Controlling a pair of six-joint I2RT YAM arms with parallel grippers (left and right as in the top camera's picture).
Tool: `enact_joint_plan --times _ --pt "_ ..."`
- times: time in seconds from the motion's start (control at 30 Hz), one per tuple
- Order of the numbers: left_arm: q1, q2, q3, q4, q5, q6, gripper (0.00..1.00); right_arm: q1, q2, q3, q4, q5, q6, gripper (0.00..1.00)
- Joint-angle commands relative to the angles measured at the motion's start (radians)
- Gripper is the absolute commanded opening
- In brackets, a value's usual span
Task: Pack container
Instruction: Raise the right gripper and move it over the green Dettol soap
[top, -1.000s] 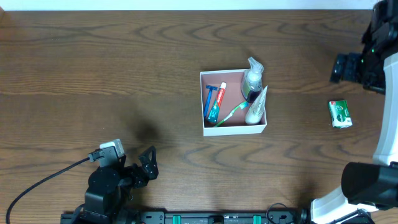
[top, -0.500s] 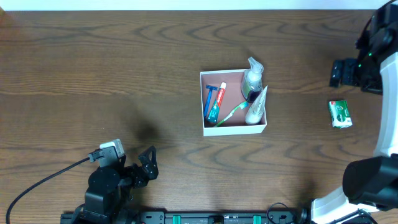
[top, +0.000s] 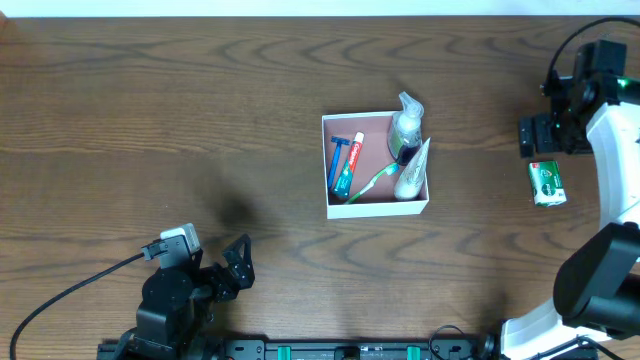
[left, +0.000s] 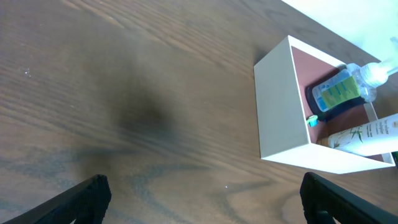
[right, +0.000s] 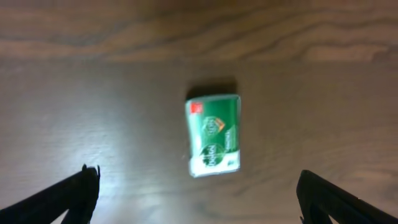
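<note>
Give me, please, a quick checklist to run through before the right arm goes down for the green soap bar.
1. Right pincer open: ok, fingers spread wide.
2. Soap bar lined up between them: ok, near centre in the wrist view.
3. Soap bar free of neighbours: ok, alone on the table.
4. Room in the box: cannot tell; it looks crowded.
5. Left pincer out of the way: ok, far from the soap bar.
</note>
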Motion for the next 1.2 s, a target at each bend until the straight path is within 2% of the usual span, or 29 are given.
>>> enact_joint_plan --times 0.0,0.17,0.53,1.17 --pt "0.004 -0.005 0.004 0.000 -0.005 0.002 0.98 -0.048 0.000 -0.047 0.057 -0.042 -0.093 0.99" --pt "0.004 -0.005 0.004 0.000 -0.005 0.002 0.98 -0.086 0.001 -0.147 0.163 -0.046 -0.189 0.99" --pt "0.004 -0.005 0.004 0.000 -0.005 0.002 0.98 -0.134 0.003 -0.352 0.337 -0.066 -0.187 0.99" --pt "0.004 -0.005 0.004 0.000 -0.005 0.002 0.98 -0.148 0.079 -0.369 0.385 -0.100 -0.187 0.99"
